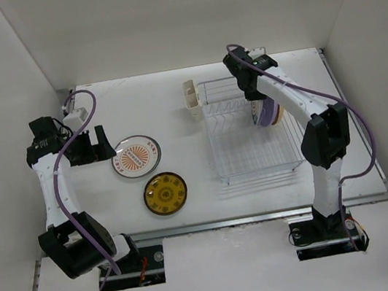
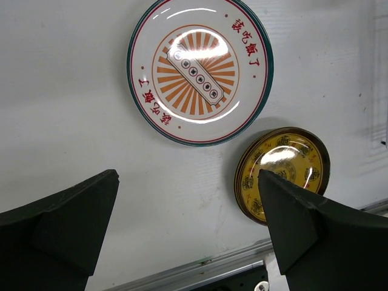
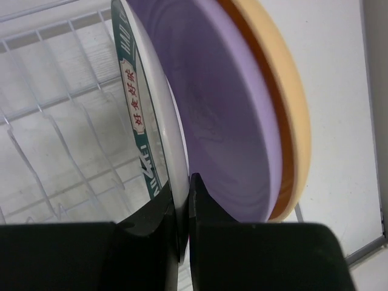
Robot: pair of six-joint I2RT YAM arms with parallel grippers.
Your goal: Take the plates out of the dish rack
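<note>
Right fingers (image 3: 254,254): pinching teal-rimmed white round plate (image 3: 140,121) in white wire dish rack (image 1: 254,173).
Left fingers (image 2: 60,230): spread, empty.
Lift: best straight up.

White table (image 1: 174,112): a sunburst plate (image 2: 200,70), white with a teal rim, thin red rings, red characters and orange rays at its centre, and an amber-yellow plate (image 2: 282,173) with a dark brown rim and a ring of gold medallions. In the white wire dish rack (image 1: 213,142): a teal-banded white plate (image 3: 142,121) with a white label lettered in red, a plain lavender plate (image 3: 230,121) and a tan plate (image 3: 291,109) shading to orange. The utensil cup (image 1: 191,100) is cream. The left tool (image 2: 187,182) and right tool (image 3: 185,200) are black.
</note>
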